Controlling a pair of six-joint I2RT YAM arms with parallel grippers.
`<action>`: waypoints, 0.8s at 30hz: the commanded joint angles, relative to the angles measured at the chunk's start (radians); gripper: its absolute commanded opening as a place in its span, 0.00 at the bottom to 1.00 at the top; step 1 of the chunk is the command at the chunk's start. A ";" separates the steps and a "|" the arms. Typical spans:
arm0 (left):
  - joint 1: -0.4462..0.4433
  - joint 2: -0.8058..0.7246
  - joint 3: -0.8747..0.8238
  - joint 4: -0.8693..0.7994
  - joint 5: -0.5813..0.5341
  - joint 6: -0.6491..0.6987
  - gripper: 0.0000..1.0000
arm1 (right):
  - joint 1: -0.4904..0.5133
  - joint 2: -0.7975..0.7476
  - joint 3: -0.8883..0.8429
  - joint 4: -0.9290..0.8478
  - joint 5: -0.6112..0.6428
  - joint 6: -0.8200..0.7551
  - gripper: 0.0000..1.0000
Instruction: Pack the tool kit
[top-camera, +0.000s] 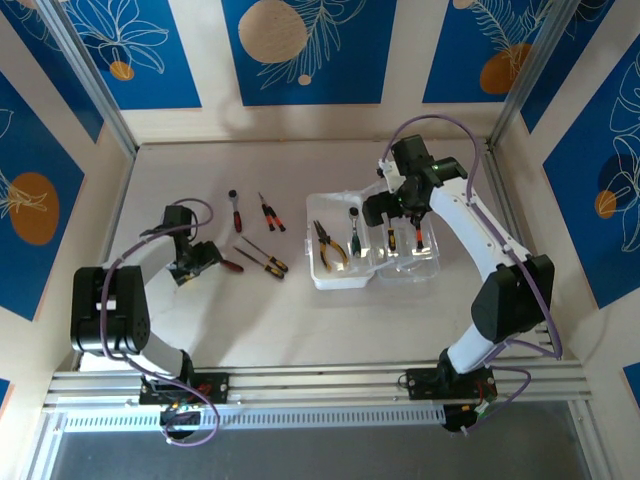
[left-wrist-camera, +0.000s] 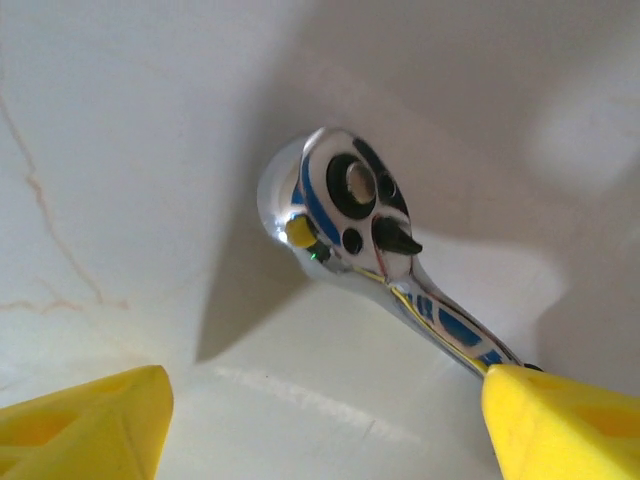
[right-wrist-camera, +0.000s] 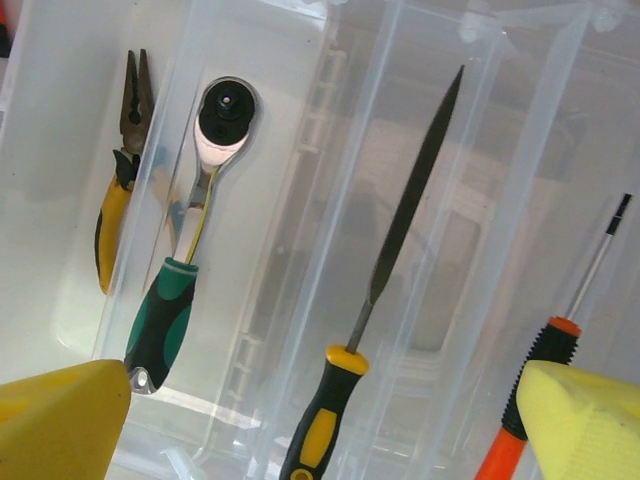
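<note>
- Tool kit case is lying open, right of table centre.
- Right gripper is hovering over it, arm arched, jaws wide, empty.
- Left gripper is reaching low, fingers spread around a chrome ratchet.

Looks like a robotics lab cell to me, not a workshop or anybody's home. Two robot arms, the left arm and the right arm, are bolted to an aluminium rail at the near edge of a plain white table. Purple cables loop loose around their bases. The whole table is boxed in by walls with blue printed panels and bare metal posts. A clear case and a few hand tools sit on the tabletop.
</note>
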 joint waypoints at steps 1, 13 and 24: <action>0.016 0.048 0.034 0.044 0.010 -0.010 0.77 | 0.012 0.012 0.005 0.000 -0.029 0.005 0.99; 0.025 0.095 0.102 0.074 0.071 0.015 0.62 | 0.021 0.020 0.018 -0.017 -0.023 -0.003 0.99; 0.029 0.081 0.179 0.019 0.046 0.066 0.65 | 0.029 0.045 0.019 -0.004 -0.040 0.004 0.99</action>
